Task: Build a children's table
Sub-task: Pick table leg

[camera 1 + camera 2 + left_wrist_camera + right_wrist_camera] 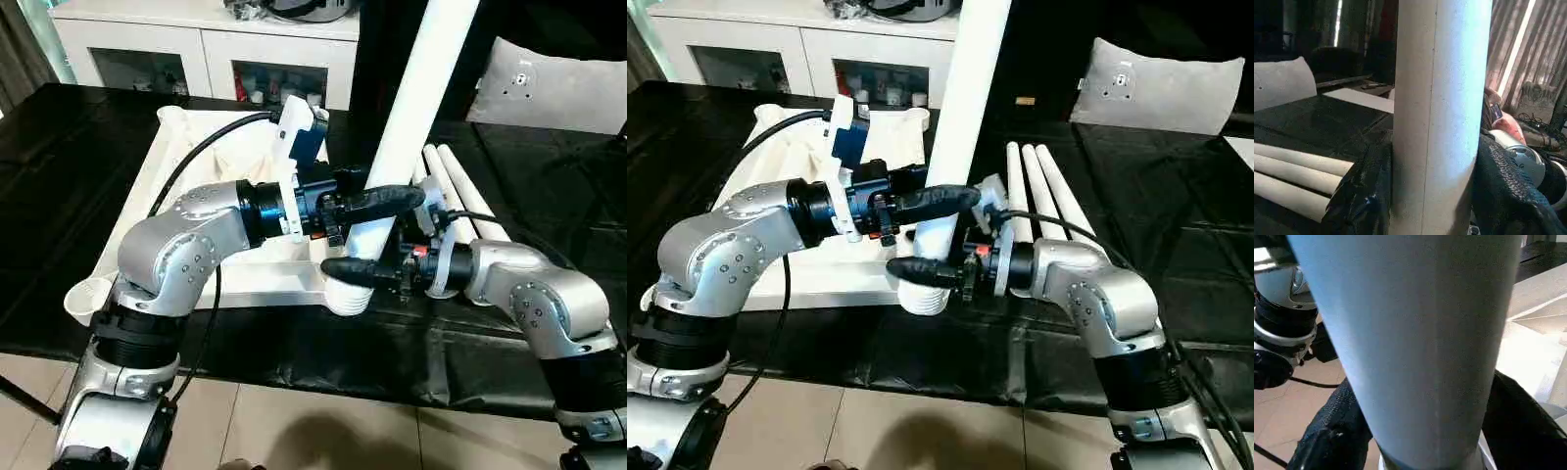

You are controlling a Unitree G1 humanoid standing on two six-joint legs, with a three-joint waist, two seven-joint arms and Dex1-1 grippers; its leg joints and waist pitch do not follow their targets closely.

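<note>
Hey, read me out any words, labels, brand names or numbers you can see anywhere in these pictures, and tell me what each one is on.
No text can be read anywhere in these views.
The white leg, the table top and the spare legs are plain white, with no print.
Items behind the cabinet glass are too small to read.
The small tag on the cushion is too small to read.

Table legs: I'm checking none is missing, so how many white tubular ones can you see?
4. One white tapered tubular leg stands upright in the near corner socket, between both hands; three loose legs lie side by side on the black surface beside it.
</note>
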